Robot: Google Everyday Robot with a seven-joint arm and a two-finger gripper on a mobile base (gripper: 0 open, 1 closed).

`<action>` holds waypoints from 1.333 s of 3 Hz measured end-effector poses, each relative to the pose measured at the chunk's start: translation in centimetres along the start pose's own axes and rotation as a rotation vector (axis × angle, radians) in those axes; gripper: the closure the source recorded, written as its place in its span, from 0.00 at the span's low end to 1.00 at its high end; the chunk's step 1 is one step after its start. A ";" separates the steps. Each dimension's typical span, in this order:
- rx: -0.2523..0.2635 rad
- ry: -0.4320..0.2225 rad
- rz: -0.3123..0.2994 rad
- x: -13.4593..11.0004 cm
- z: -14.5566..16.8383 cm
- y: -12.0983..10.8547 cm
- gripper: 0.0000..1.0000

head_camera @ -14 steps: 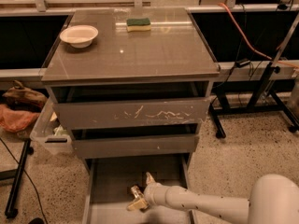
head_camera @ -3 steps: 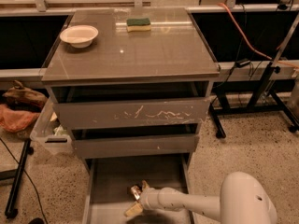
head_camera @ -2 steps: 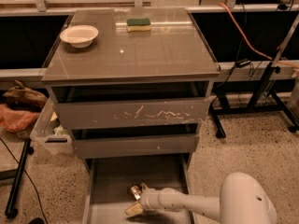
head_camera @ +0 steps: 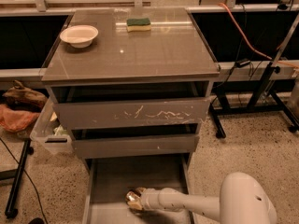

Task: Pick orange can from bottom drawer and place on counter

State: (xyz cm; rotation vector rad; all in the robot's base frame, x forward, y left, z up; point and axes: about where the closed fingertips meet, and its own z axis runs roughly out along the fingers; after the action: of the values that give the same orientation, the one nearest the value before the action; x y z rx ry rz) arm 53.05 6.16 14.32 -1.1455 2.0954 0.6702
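Grey drawer cabinet viewed from above and in front. On top, glossy grey-brown counter, carrying a white bowl toward 10 o'clock and a green-and-yellow sponge at 12 o'clock. Below the counter, upper drawer with a scratched front, pulled out slightly; under it, plain middle drawer, also slightly out. At 6 o'clock in the scene, bottom drawer pulled fully open, flat grey floor exposed. Reaching in from 4 o'clock, a white arm lying low across the drawer floor. At its tip, the gripper, down inside the bottom drawer toward 7 o'clock of the floor. Right against the gripper, a small shiny brownish shape, the orange can, low in the drawer. Cannot tell whether gripped or merely touched; wide or narrow grip not discernible.
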 end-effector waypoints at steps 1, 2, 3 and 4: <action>0.000 0.000 0.000 0.0 0.0 0.0 0.84; -0.003 -0.039 -0.001 -2.4 -3.9 0.4 1.00; 0.014 -0.100 -0.041 -7.7 -11.1 1.4 1.00; -0.002 -0.093 -0.075 -8.5 -12.6 2.8 1.00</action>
State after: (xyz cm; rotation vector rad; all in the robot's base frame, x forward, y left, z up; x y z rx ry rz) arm 50.42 3.36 29.25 -1.1655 1.9645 0.6782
